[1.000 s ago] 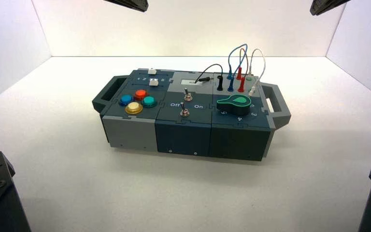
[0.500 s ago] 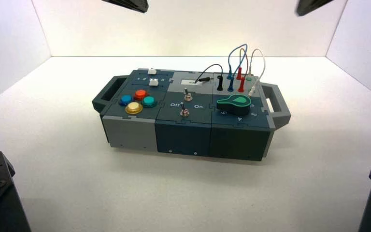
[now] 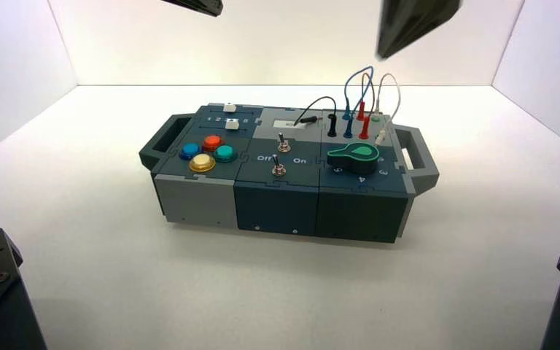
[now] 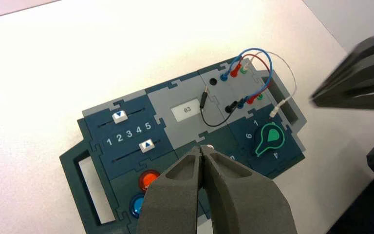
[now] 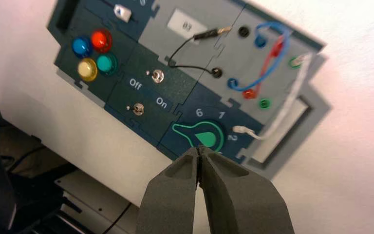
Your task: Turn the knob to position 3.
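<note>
Right gripper: I have my right gripper [image 3: 383, 55] above the far right part of the box, its jaws closed together and nothing between them; in its wrist view the tips overlap the knob's edge, but in the high view they are apart from it.
Left gripper: my left gripper [image 4: 200, 147] waits up beyond the far left part of the box, also closed and empty.
Knob: the green knob [image 3: 357, 157] with its dark teal rim sits on the right panel of the box, near the front edge. From the right wrist I see its tapering pointer aimed toward the switch panel, and the numbers 6, 1 and 2 around it.
Box: the box [image 3: 277, 208] stands on the table [image 3: 262, 292], a grey handle at each end.
Wires: I see blue [image 3: 372, 69], red [image 3: 362, 80] and white [image 3: 397, 87] wires looping over the far right panel, and a black wire [image 3: 321, 98] with one plug lying by the display.
Display: the little window [image 5: 187, 23] reads 03.
Switches: two metal toggle switches [image 5: 157, 76] sit in the middle, beside the words Off and On.
Buttons: red [image 3: 213, 142], blue [image 3: 190, 150], yellow [image 3: 202, 162] and teal [image 3: 224, 152] buttons cluster at the front left.
Sliders: two white sliders [image 4: 120, 116] sit behind the buttons, with the numbers 1 to 5 between them.
</note>
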You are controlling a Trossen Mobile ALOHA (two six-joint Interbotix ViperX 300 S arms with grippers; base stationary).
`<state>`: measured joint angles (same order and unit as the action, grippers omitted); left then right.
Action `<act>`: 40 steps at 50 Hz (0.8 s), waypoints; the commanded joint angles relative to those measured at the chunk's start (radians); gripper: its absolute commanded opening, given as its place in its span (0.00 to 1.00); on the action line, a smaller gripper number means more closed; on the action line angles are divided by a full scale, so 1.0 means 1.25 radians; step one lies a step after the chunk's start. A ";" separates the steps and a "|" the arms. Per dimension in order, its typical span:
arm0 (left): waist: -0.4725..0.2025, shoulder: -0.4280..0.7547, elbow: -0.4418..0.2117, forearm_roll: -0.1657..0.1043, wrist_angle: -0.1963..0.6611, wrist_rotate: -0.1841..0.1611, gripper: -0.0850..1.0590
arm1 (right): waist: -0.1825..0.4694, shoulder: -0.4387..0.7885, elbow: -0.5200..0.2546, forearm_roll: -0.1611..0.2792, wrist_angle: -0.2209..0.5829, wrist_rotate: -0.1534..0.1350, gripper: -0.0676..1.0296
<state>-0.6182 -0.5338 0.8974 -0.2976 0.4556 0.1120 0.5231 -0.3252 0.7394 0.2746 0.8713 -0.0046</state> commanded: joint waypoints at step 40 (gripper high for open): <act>0.004 -0.016 -0.038 -0.002 0.002 0.004 0.05 | 0.080 0.202 -0.020 0.048 -0.075 0.001 0.04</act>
<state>-0.6182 -0.5400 0.8805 -0.2991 0.4617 0.1150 0.6151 -0.0752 0.7394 0.3283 0.7839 -0.0046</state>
